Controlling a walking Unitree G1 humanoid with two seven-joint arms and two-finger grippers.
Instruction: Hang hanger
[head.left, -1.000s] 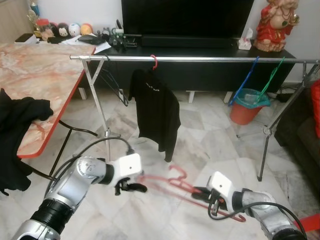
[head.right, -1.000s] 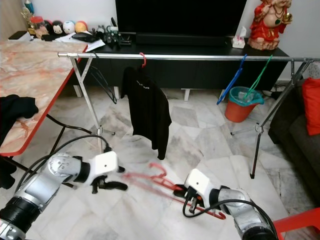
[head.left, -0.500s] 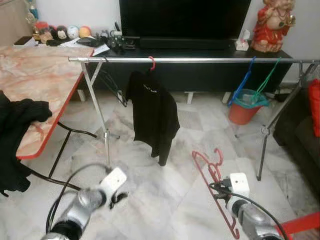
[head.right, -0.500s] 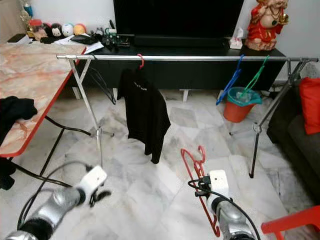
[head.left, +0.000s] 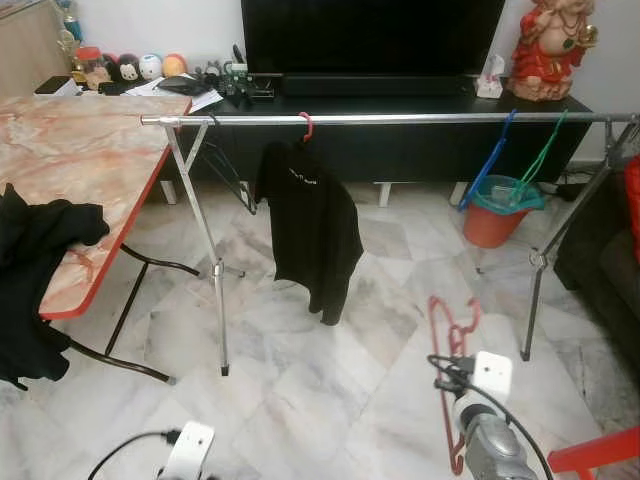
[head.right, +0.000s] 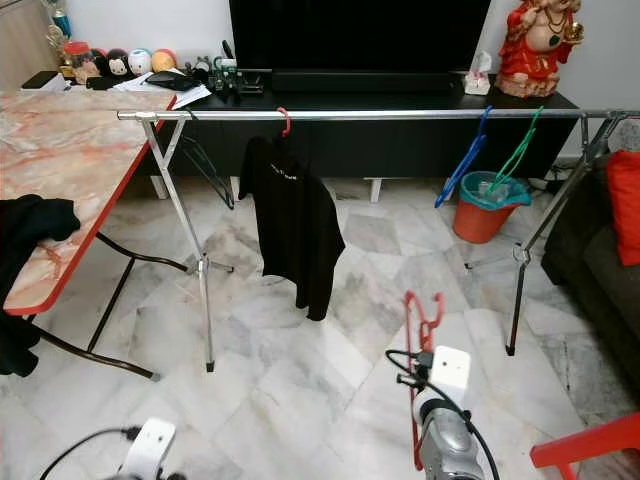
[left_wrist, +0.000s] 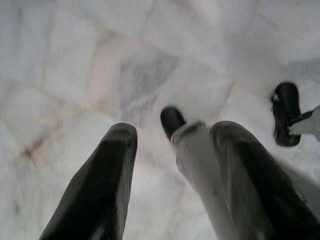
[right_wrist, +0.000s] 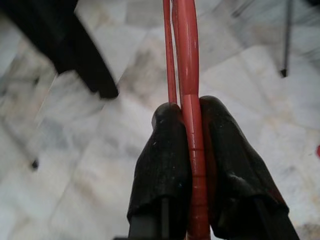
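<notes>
We're looking down at a pale marble floor (head.left: 330, 390) with grey and tan veins, and our landmark is the silver clothes rail (head.left: 400, 118) running across the room on its splayed legs. On the rail hangs a black shirt (head.left: 312, 235) from a red hook, and toward the rail's right end a blue hanger (head.left: 487, 165) and a green hanger (head.left: 540, 155) dangle side by side. Behind the rail sits a long black TV cabinet (head.left: 400, 140) with a big dark screen (head.left: 372, 40) above it and a red figurine (head.left: 548, 48) at its right end. An orange bucket (head.left: 497, 212) stands on the floor behind the rail's right half. Left of the rail there's the marble-patterned tabletop (head.left: 75, 175) with a red edge, black clothing (head.left: 40, 270) draped over its near corner.

Our right pincer (right_wrist: 187, 150) is low and in front of the rail's right half, clamped tight on the red hanger (head.left: 452, 335), which stands up from it, blurred, well below the rail. Our left pincer (left_wrist: 172, 175) is down near the floor in front of the rail's left leg, fingers apart and holding nothing.
</notes>
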